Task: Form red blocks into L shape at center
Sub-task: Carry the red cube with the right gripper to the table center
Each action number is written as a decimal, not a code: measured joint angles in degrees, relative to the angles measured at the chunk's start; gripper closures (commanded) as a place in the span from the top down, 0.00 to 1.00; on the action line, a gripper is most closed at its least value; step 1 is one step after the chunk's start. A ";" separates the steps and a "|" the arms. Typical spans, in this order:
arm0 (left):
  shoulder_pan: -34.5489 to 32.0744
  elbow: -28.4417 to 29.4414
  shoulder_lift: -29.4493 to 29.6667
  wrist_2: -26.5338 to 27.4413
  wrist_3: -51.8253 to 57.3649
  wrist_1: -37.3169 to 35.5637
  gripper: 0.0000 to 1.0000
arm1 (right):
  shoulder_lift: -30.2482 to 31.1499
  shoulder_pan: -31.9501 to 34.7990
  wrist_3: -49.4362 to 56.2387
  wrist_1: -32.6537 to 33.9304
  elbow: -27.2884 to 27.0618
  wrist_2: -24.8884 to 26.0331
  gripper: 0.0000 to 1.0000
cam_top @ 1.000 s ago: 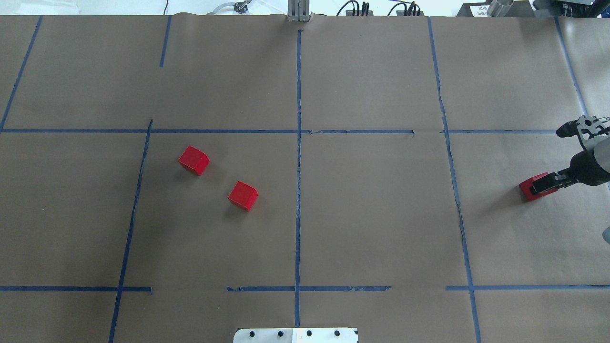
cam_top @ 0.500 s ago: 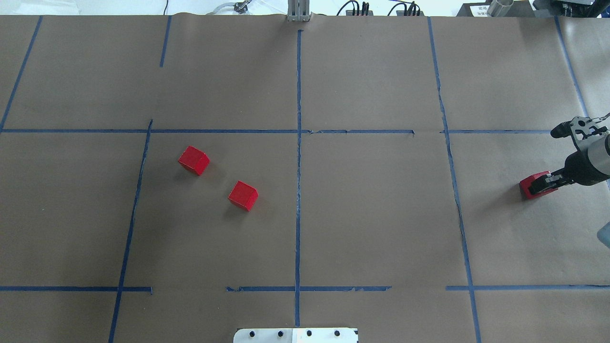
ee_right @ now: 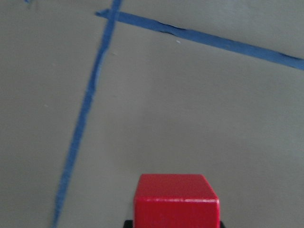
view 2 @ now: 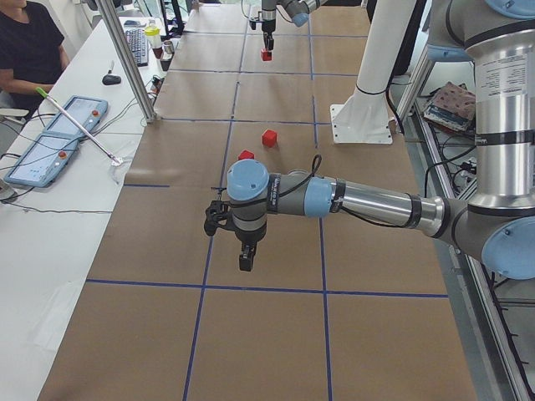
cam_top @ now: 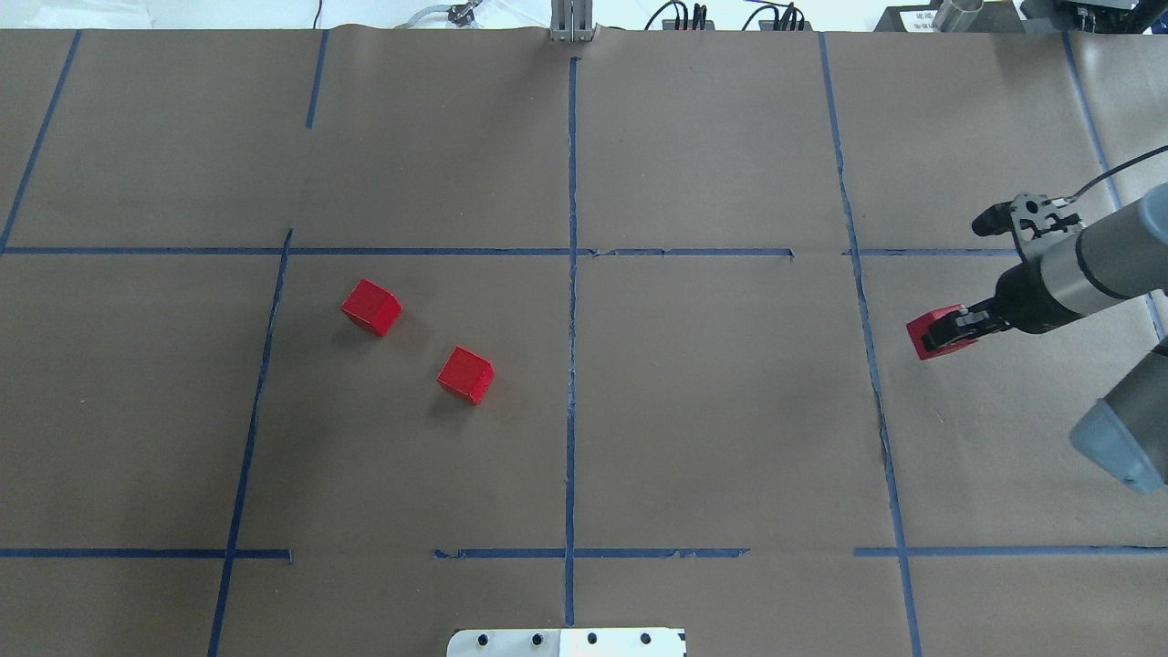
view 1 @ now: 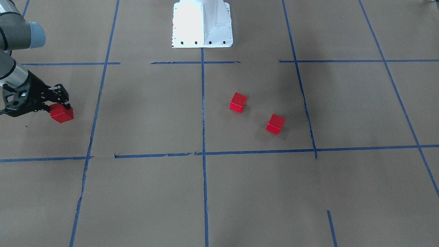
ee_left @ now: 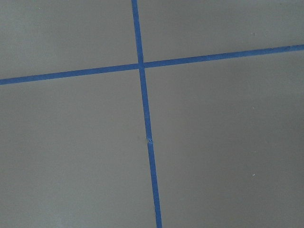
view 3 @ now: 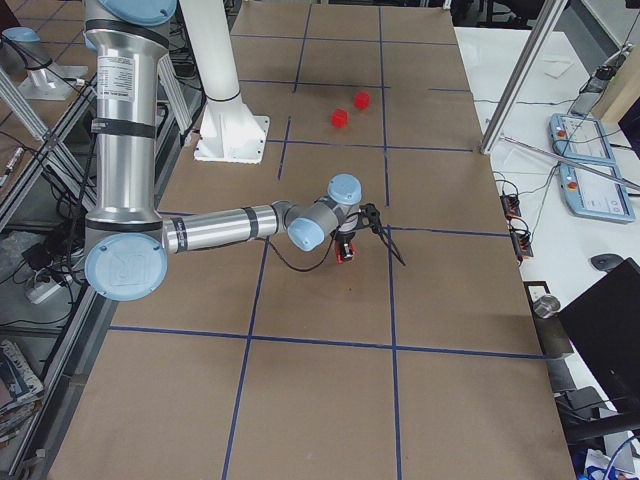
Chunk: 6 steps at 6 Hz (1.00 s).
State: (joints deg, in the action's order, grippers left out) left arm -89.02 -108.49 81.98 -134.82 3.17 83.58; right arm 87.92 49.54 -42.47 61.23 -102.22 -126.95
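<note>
Two red blocks lie on the brown paper left of the central tape line (cam_top: pixel 571 401): one (cam_top: pixel 371 307) farther left, one (cam_top: pixel 465 374) nearer the line. They also show in the front view (view 1: pixel 275 124) (view 1: pixel 238 102). My right gripper (cam_top: pixel 947 330) is shut on the third red block (cam_top: pixel 923 334), low over the paper at the right, beyond the right vertical tape line. The right wrist view shows this block (ee_right: pixel 175 199) between the fingers. My left gripper (view 2: pixel 243 259) shows only in the left side view, over bare paper; I cannot tell if it is open.
The white robot base (cam_top: pixel 566 641) stands at the table's near edge. A side table with tablets (view 2: pixel 50 142) and a metal post (view 2: pixel 125 58) stand on the operators' side. A person sits there.
My right gripper has moved toward the center with the red block in it, hardly at all at first, then faster. The two other blocks have not moved.
</note>
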 measured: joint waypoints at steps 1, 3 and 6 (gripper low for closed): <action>0.04 -0.03 0.02 0.00 0.00 0.00 1.00 | -4.98 -4.36 -9.64 0.42 -0.51 0.78 0.00; 0.17 -0.13 0.10 -0.04 0.02 0.13 1.00 | -17.47 -15.43 -30.61 6.64 -0.57 8.23 0.00; 0.47 -0.09 0.12 -0.02 0.01 0.91 1.00 | -36.38 -25.30 -39.45 24.56 4.40 19.01 0.00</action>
State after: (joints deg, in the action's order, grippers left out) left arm -88.55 -108.57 82.10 -134.84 3.19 84.50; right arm 51.54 24.24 -81.91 85.78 -97.82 -107.95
